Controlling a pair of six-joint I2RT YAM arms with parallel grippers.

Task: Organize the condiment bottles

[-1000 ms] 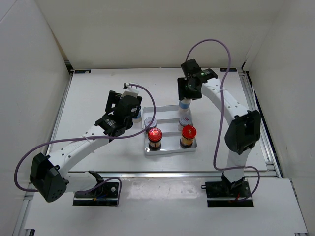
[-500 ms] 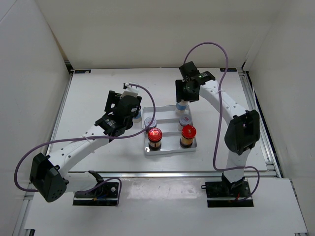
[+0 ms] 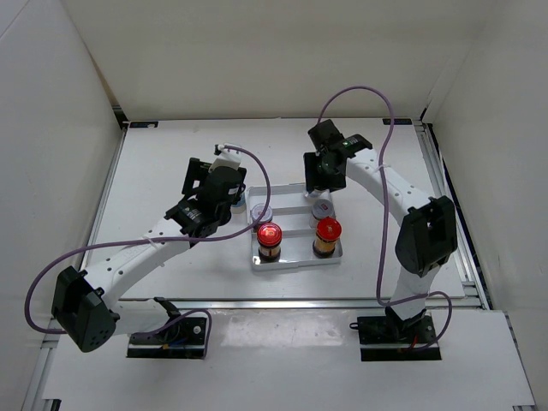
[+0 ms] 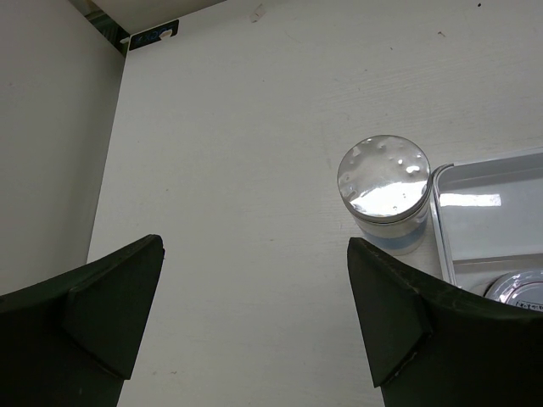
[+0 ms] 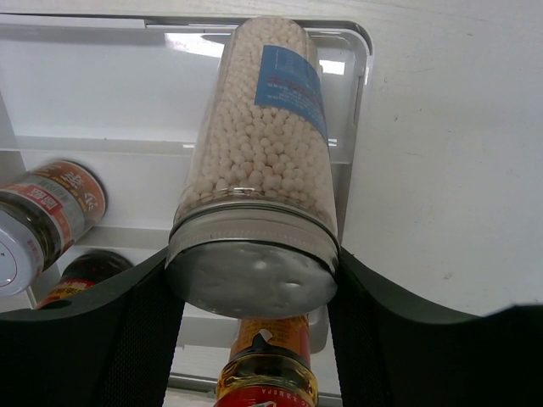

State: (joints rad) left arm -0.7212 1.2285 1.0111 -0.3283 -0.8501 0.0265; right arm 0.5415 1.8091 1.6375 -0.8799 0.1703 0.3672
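While gripping the bead-filled bottle at its silver cap end with the right gripper, jaws still well apart and clamped on that cap, lower it plumb onto the far right step of the white tray. Read the landing from the right wrist view: base pointing at the far right corner, just inside the rim; touching the floor or not, impossible to tell. Aim a little inward of the rim so as not to perch the foot on the raised edge. Descend slowly and release only on a flat seat; by the look of it tall, narrow-footed and probably top-heavy, so apt to topple from any tilt. Spread the fingers just enough to clear the cap, then rise straight up, avoiding any sideways drag.

Mind the neighbours on the near side: a white-lidded jar on the middle step right beside the descent path, and a red-capped bottle nearest of all. Note the left column likewise: second white-lidded jar, second red-capped bottle, nothing seen on the far left step. Reserve that place for the other silver-capped bottle, standing upright on the table just left of the tray's far left corner. Leave the left gripper, spread wide and empty above the table near that bottle, well out of the way meanwhile.
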